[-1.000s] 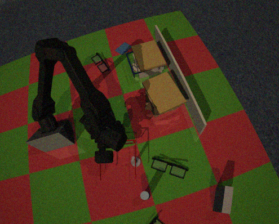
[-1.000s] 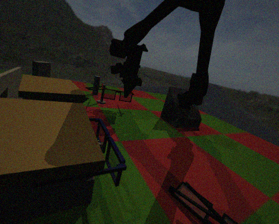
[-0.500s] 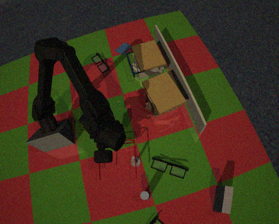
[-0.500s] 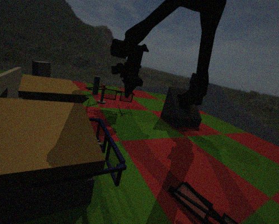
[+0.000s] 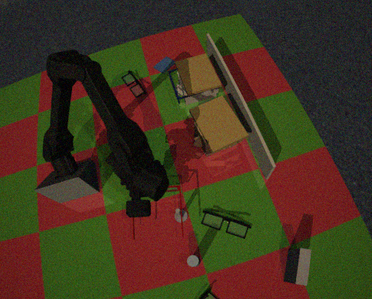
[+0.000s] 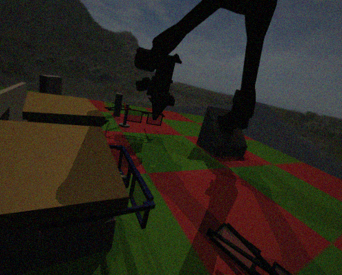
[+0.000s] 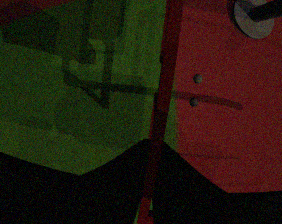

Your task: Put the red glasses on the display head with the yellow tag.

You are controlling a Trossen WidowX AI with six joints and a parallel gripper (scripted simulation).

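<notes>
red glasses (image 5: pixel 167 195) pinched in my nearly closed claw (image 5: pixel 138 209), hanging above the checkered mat (image 5: pixel 80 255), well short of the two heads (image 5: pixel 217 122), black glasses (image 5: pixel 227 223) lying nearby

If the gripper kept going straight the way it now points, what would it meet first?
The gripper, shut on the red glasses, points down. Straight on, the glasses and then the gripper would probably meet the checkered floor; nothing else shows below, though depth is unclear.
</notes>
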